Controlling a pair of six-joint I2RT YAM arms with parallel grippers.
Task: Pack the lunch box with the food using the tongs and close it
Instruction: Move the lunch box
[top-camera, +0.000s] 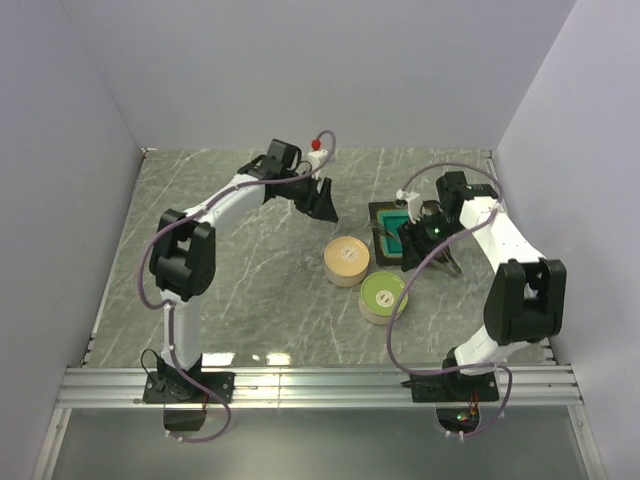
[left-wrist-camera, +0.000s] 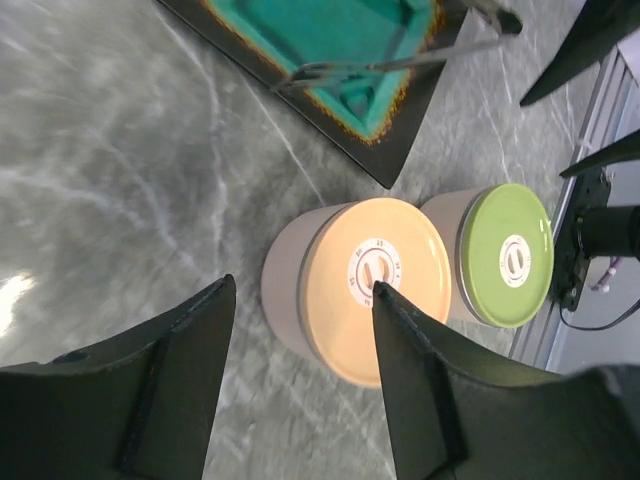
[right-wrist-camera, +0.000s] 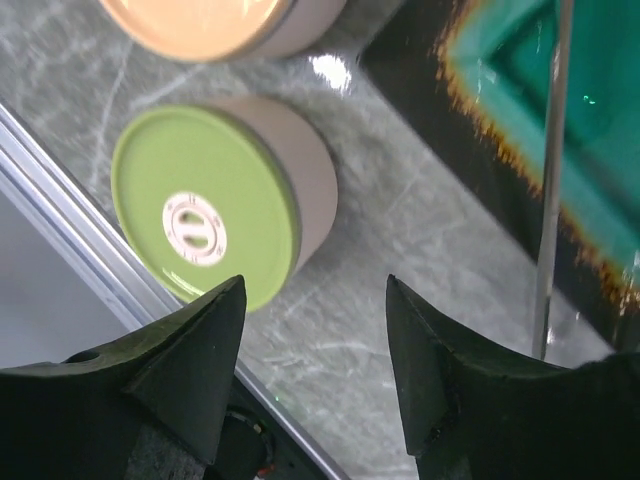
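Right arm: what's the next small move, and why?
Probably slide the right end effector sideways over the tongs and then close on them. Its jaws stand open and empty, and the tongs lie across the tray, just outside them. The green-lidded tin and the orange-lidded tin both still have their lids on.

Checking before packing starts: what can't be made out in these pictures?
- Food: seen in no view; in the top view the right gripper covers most of the teal tray, and both wrist views crop it.
- Tongs: the right wrist view shows only one thin arm, cut by the top edge.
- Orange-lidded tin, green-lidded tin: lids hide their contents in every view.
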